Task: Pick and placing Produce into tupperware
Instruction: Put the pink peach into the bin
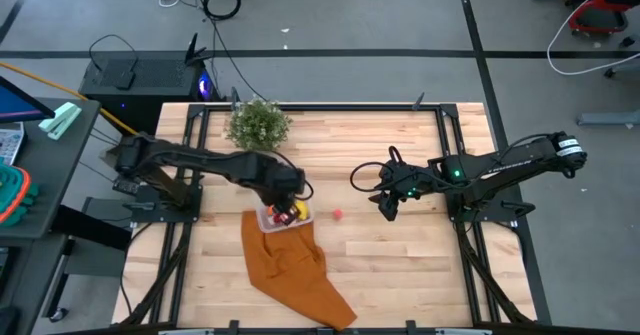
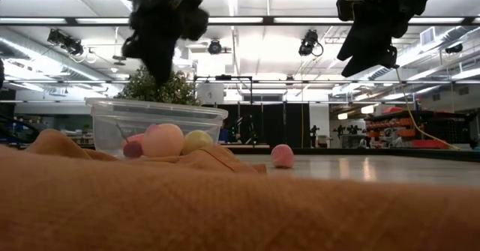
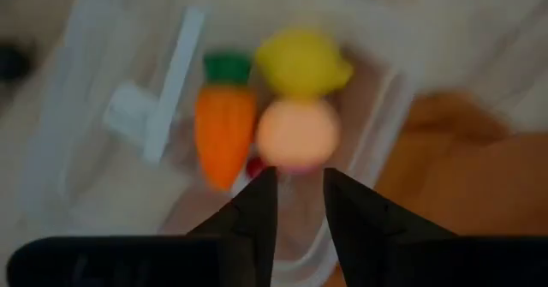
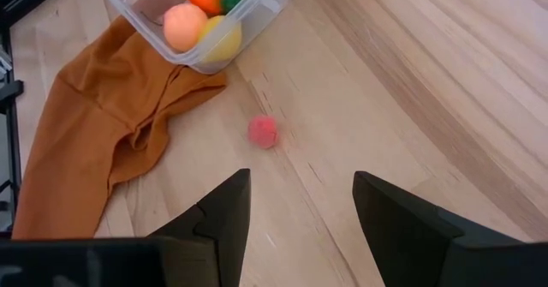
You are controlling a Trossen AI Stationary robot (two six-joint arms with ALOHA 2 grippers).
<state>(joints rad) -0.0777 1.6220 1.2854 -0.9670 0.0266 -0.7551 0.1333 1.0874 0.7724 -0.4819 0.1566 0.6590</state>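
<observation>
The left hand [image 1: 287, 201] hangs right above the tupperware [image 1: 281, 215], its two dark fingers [image 3: 257, 210] pointing down into the box with a narrow gap between them and nothing pinched there. Just beneath the fingertips, inside the clear box, lies a peach-coloured ball [image 3: 297, 133]; a yellow lemon [image 3: 301, 62] touches the ball on the side away from the hand, and an orange carrot with a green tip [image 3: 224, 128] lies beside both. A bit of red shows under the ball and carrot, too hidden to name. In the low view the hand is clear of the box rim, not touching it.

The tupperware sits on the upper edge of a rust-orange cloth [image 1: 295, 270] that spreads over the wooden table [image 1: 400, 275].

The right hand [image 1: 386, 207] hovers well apart from the box, raised above the table, its fingers [image 4: 218, 214] partly open and empty. Ahead of it, between this hand and the box, a small pink-red piece [image 4: 263, 132] rests alone on the bare wood, near the cloth's corner.

A bushy green potted plant [image 1: 258, 123] stands beyond the left hand, near the table's far edge.
</observation>
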